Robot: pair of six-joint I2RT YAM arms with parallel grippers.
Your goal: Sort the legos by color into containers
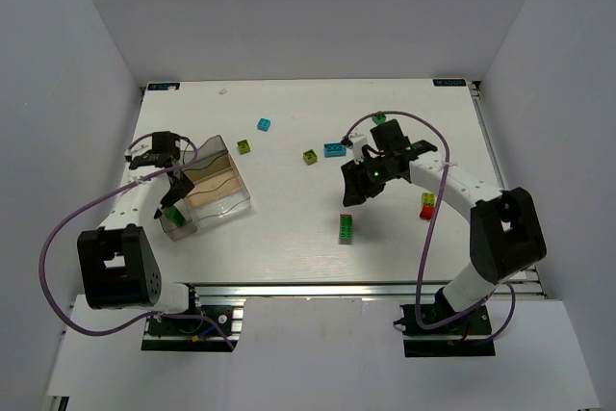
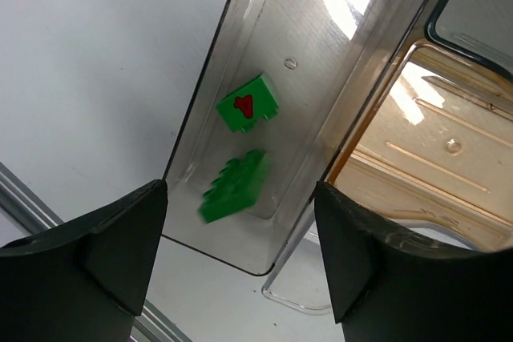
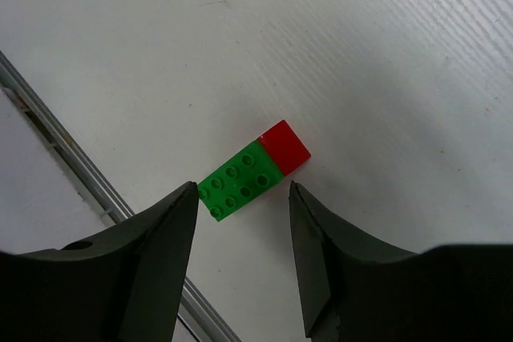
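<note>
Blurring smears the lower green brick (image 2: 235, 187) inside the tray (image 2: 321, 38).

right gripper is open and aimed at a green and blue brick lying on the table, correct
No: the brick that the open right gripper is aimed at is green and red, not green and blue. The right wrist view shows it lying on the table.

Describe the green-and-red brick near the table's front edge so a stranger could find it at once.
Start at the middle of the white table's near edge. By the tips of the open right gripper lies the green-and-red brick. It is the longest piece on the table: a green studded body with a red block at one end.
</note>
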